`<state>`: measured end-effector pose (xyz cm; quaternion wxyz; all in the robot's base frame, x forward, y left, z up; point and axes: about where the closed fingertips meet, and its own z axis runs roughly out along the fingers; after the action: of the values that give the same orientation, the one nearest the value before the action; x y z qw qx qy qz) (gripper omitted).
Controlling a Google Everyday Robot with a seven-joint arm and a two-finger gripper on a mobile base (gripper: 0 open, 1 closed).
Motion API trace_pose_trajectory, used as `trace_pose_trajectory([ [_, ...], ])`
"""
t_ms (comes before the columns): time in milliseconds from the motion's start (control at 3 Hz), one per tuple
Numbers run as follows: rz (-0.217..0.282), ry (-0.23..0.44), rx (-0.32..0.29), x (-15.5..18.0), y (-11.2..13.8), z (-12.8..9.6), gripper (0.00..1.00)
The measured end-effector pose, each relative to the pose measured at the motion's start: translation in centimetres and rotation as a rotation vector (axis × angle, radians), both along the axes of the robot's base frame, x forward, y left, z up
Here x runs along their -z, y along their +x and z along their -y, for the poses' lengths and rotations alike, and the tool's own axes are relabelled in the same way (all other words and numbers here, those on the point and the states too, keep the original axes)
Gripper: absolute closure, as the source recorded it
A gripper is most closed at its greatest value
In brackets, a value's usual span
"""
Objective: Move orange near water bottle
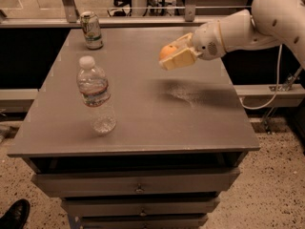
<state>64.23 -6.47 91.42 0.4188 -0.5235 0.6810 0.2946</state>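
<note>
The orange point(167, 51) is a small round fruit held between the cream fingers of my gripper point(172, 55), lifted above the grey table point(157, 113) at its middle right. The gripper is shut on it; the white arm reaches in from the upper right. The water bottle point(96, 96) is clear plastic with a white cap and a red, white and blue label. It stands upright at the table's front left, well to the left of and nearer than the gripper.
A green-and-white soda can point(91, 30) stands at the table's back left corner. Drawers point(138, 189) run below the tabletop. A railing and glass lie behind the table. A black shoe point(14, 214) shows on the floor at bottom left.
</note>
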Motion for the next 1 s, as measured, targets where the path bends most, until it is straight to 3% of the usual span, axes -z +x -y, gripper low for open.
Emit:
trace_pose_trajectory([
  [333,0.03,0.026,-0.125,-0.4,-5.4,-1.0,1.0],
  [667,0.048,0.08,-0.253,-0.2,-10.2,-3.9,1.0],
  [1000,0.058,0.116,-0.329,0.5,-12.6,-7.0,1.0],
])
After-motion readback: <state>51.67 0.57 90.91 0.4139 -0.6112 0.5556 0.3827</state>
